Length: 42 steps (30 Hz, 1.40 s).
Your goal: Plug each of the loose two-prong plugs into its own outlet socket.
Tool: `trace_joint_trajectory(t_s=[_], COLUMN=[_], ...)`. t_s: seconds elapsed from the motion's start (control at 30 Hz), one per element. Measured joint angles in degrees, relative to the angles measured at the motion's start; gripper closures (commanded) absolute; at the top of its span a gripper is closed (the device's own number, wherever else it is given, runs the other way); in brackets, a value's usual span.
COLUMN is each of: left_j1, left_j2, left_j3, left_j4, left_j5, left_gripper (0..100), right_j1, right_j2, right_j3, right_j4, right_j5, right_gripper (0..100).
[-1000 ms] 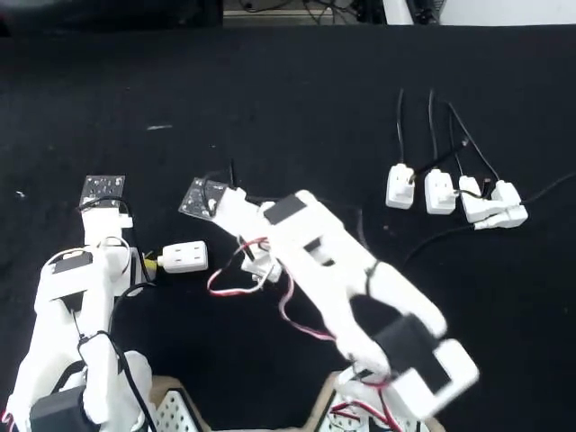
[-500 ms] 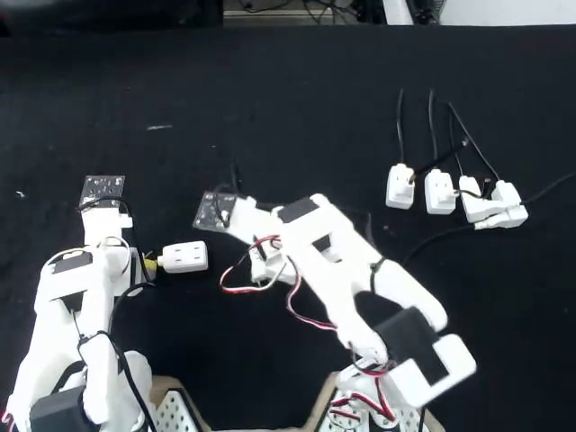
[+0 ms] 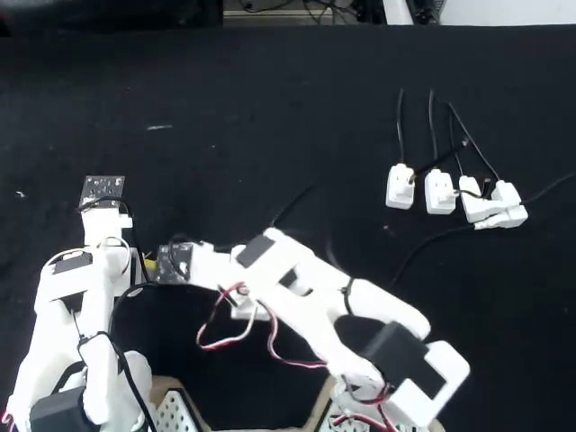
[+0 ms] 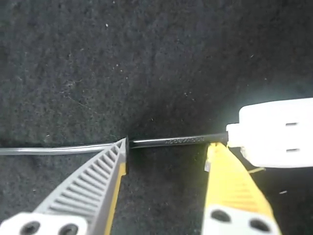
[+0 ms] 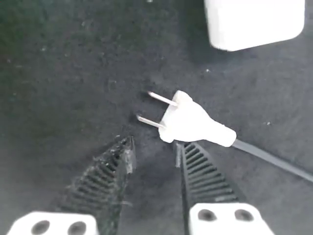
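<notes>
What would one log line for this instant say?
left fingers: open over cord by socket | right fingers: open, tips at plug | plug: not yet in socket

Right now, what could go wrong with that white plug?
The plug lies by one finger of the open right gripper, not between both, so a grab may knock it away. Its prongs don't face the socket, so it may miss. The left gripper is open, so the socket might slide.
</notes>
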Motion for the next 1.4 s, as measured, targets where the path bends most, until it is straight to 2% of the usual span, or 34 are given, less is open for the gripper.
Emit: trace_joint_trajectory(t_s=[0.17, 0.23, 0.57, 0.73, 1.0, 1.4], left_j1=[0.0, 0.0, -0.1, -0.1, -0.1, -0.1], left_j2=[0.0, 0.0, 0.0, 0.0, 0.0, 0.0], left_j3=[0.0, 0.0, 0.0, 0.0, 0.0, 0.0], left_j4=[0.0, 0.0, 0.0, 0.0, 0.0, 0.0], left_j5=[0.0, 0.0, 0.0, 0.2, 0.3, 0.3], left_gripper=[74, 74, 74, 74, 74, 74], right_j1=[0.3, 0.3, 3.5, 5.0, 7.4, 7.3], right_j2=[-1.7, -1.9, -1.9, -2.3, -10.5, -11.2], right_j3=[4.0, 4.3, 4.2, 4.2, 4.3, 11.2], right_j4=[-4.2, -4.7, -5.1, -5.1, -4.6, -20.2], right_j5=[10.6, 12.7, 14.0, 17.0, 17.4, 18.3], right_gripper=[86.4, 86.4, 86.4, 86.4, 86.5, 86.5])
